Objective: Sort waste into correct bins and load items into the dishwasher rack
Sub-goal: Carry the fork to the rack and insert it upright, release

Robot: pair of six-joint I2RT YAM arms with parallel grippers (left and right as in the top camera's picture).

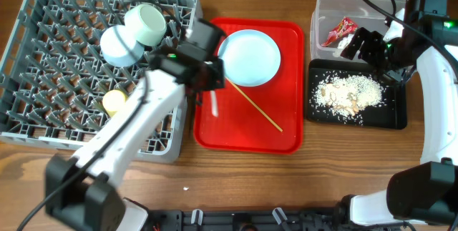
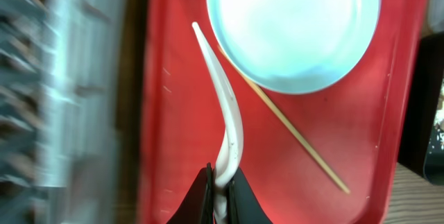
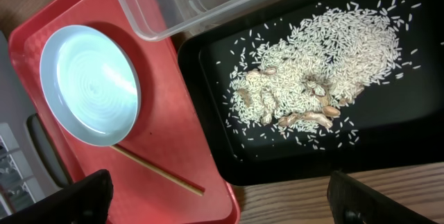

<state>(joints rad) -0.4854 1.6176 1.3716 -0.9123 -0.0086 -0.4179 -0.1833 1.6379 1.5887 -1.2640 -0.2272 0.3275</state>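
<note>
Overhead, the rack (image 1: 43, 66) sits at nine o'clock, the left tool (image 2: 220, 195) is clamped on the spoon (image 2: 227, 113) over the red tray's (image 1: 286, 134) nine o'clock edge, and the right tool (image 1: 368, 45), fingers apart, hovers at three o'clock by the black tray (image 1: 393, 114).

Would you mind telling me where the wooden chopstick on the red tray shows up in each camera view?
Overhead: the chopstick lies diagonally on the red tray, below the plate.
Left wrist: centre-right, slanting down from the plate's edge.
Right wrist: bottom left, just below the plate.
Shared landmark: the plate.
</note>
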